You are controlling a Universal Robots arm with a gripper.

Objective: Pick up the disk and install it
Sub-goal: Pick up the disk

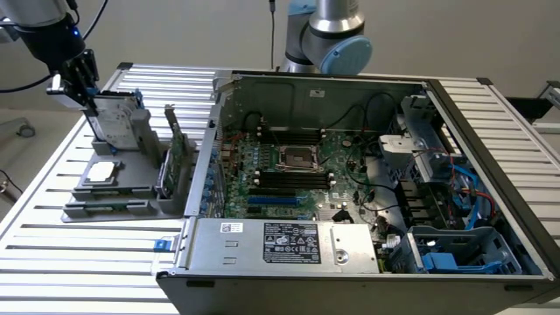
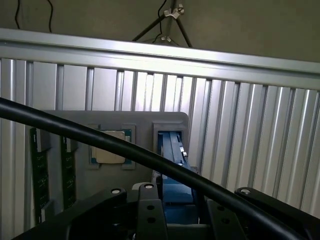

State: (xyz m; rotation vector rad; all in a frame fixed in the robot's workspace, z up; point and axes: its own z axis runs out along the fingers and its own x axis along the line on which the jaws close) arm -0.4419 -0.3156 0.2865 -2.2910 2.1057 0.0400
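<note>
Slatted metal counter (image 1: 52, 262) carrying an open computer case (image 1: 262, 243) and, toward its far corner on the exterior view's left, a grey holder (image 1: 131, 197). The disk (image 1: 118, 121) stands upright in the holder, with the tool (image 1: 77, 82) apparently pinching its upper end. Pickup is under way; installation in the case is not yet done.

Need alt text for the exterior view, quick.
The gripper is at the top edge of the disk, which stands upright in a grey fixture at the exterior view's left. An open computer case lies beside it on the slatted table, motherboard exposed.
</note>
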